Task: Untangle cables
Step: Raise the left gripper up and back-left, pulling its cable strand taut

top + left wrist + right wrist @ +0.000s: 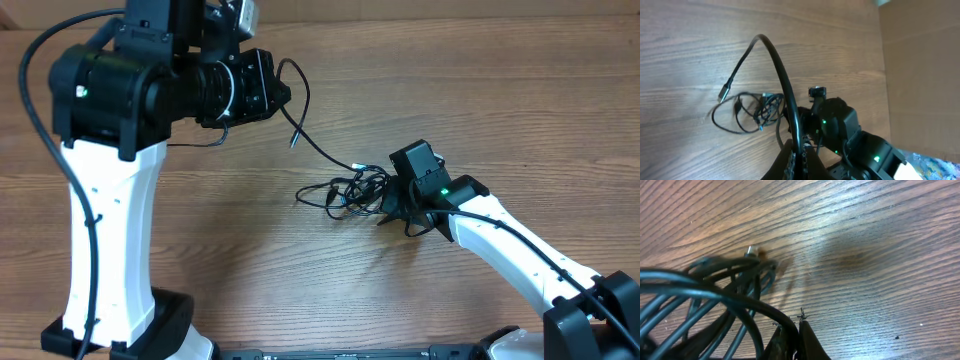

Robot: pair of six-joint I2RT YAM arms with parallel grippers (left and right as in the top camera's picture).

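Jaws pinch the cables (767,107), tips cropped at frame edges.

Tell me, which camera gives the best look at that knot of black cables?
The left wrist view: almost the whole cable tangle lies in sight, loops and a plug end distinct. The overhead shows it small, beside the right end effector. The right wrist sees only blurred close-up strands.

Wooden table (250,280) (brown grain) under a tangle of black cables (347,190)
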